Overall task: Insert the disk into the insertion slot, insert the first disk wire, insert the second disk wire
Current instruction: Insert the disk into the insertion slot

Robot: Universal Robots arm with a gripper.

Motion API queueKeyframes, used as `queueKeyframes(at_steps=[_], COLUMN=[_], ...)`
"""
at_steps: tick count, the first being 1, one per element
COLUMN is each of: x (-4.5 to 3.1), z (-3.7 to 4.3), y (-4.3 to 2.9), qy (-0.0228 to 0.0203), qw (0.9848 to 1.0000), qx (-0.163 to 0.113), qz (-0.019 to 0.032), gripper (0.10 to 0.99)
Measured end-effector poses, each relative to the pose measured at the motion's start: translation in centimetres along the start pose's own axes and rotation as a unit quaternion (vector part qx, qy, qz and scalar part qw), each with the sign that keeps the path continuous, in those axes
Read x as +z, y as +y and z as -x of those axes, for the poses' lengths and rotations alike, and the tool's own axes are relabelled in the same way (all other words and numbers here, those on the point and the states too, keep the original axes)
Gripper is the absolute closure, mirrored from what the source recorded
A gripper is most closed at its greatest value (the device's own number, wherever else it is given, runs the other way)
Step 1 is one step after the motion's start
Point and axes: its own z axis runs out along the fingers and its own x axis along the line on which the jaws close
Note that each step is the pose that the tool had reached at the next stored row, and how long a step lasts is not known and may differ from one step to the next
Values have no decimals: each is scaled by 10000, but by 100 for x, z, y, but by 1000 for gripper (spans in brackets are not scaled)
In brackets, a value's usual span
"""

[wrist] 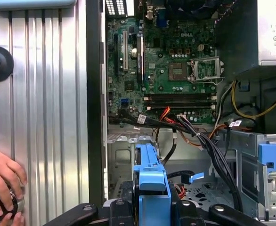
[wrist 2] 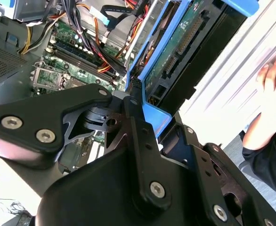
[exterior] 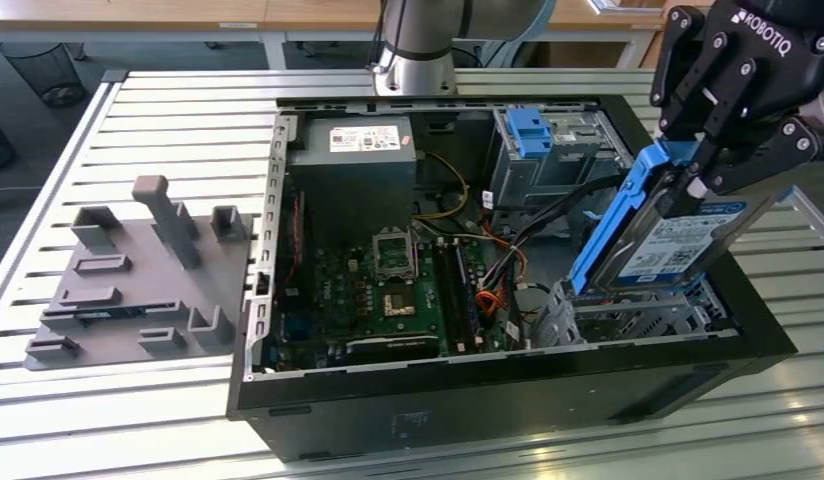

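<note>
My gripper (exterior: 702, 165) is shut on the disk (exterior: 682, 248), a silver drive with a white-and-blue label in a bright blue carrier. The disk is tilted steeply, its lower end resting in the mouth of the insertion slot (exterior: 632, 322), a silver perforated cage at the corner of the open computer case on the exterior view's right. In the second wrist view my black fingers (wrist 2: 128, 110) clamp the blue carrier (wrist 2: 153, 118), and the drive's green circuit board (wrist 2: 175, 42) faces the camera. The first wrist view looks along the carrier (wrist: 150, 176) toward the cage (wrist: 123, 155).
Black and orange cables (exterior: 516, 268) lie beside the slot over the motherboard (exterior: 385, 285). A taller grey cage with a blue handle (exterior: 532, 135) stands behind. A grey fixture plate (exterior: 132, 280) lies at the exterior view's left. A person's hand (wrist: 1, 181) rests on the slatted table (wrist: 44, 94) near the case.
</note>
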Motion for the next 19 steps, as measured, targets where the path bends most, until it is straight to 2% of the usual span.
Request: queueKeyframes(at_steps=[19], x=[108], z=[1], y=[0], qy=[1], qw=[10000], qx=[-50], qz=[0], gripper=[718])
